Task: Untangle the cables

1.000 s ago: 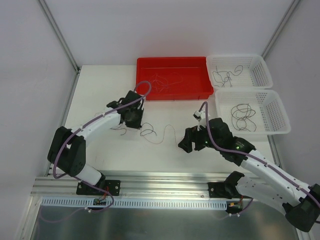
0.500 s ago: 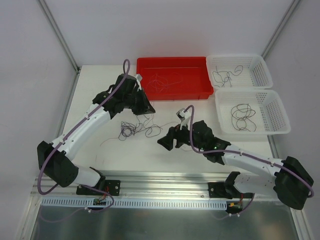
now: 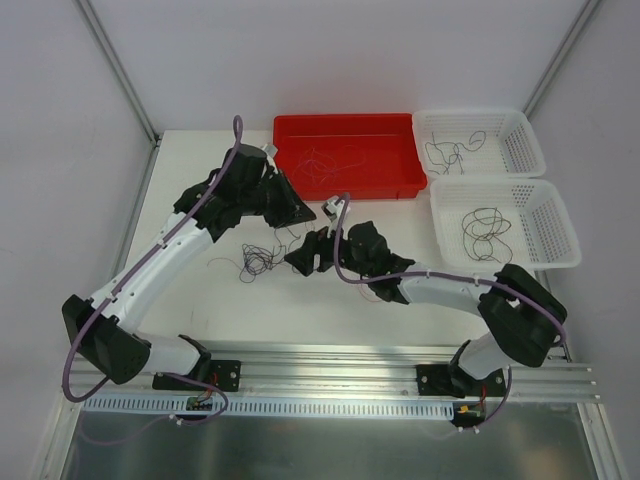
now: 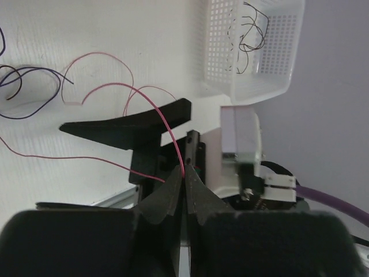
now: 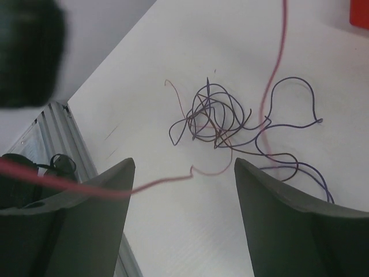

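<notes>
Pale walls are closing in a white counter (image 3: 200,170), and on it, left of centre, the cables (image 3: 258,262) are lying as a small knot of purple and reddish curls with loose ends trailing out toward the middle. One red strand (image 4: 167,124) is rising off the counter and arching up into the left pincer (image 4: 183,173), whose fingers are pressed together and pinching it right at their tips. From above, that left pincer (image 3: 298,212) is hanging over the counter beyond the knot, near the front wall of the red tray. The right pincer (image 3: 300,258) is reaching in from the other side, just beside the knot, with its fingers spread wide and gripping nothing. In its own wrist view the knot (image 5: 210,118) is showing on the counter between and beyond the two fingertips of the right pincer (image 5: 184,164), while the lifted red strand (image 5: 275,69) is crossing the view as a blurred pink line. Farther back, the red tray (image 3: 345,119) is holding a few thin strands. To its right, two white baskets are sitting one behind the other, the far basket (image 3: 525,150) and the near basket (image 3: 560,235), each holding some dark strands.
</notes>
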`<act>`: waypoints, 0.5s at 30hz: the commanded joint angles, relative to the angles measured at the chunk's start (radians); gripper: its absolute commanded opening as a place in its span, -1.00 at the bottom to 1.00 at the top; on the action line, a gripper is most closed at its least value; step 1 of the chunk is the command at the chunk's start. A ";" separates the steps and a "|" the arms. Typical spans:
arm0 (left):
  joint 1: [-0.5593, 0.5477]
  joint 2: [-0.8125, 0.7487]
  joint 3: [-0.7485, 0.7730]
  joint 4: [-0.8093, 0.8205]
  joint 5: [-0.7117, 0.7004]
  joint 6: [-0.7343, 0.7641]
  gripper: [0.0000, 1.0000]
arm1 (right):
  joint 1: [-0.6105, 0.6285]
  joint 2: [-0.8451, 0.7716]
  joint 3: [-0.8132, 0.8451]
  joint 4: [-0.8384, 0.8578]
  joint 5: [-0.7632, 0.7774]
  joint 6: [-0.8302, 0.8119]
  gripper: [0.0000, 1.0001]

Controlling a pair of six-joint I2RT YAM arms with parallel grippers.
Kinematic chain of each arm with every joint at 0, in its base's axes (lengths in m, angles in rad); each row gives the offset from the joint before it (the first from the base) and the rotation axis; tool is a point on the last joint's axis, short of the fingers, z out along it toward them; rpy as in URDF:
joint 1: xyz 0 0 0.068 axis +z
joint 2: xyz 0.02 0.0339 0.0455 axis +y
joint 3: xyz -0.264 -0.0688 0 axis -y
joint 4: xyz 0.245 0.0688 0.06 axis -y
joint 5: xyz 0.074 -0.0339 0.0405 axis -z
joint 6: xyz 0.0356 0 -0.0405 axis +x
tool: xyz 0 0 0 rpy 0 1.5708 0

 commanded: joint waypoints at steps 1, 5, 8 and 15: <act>-0.005 -0.046 0.039 0.024 0.022 -0.048 -0.95 | 0.006 0.074 0.070 0.162 0.028 0.017 0.47; -0.007 -0.059 0.037 0.033 0.024 -0.060 -0.95 | 0.004 0.130 0.092 0.209 0.012 0.033 0.30; -0.007 -0.063 0.042 0.042 0.032 -0.060 -0.95 | 0.006 0.145 0.097 0.216 0.001 0.037 -0.12; -0.005 -0.083 0.028 0.042 -0.030 -0.004 -0.62 | 0.006 0.033 0.046 0.120 -0.007 -0.012 -0.99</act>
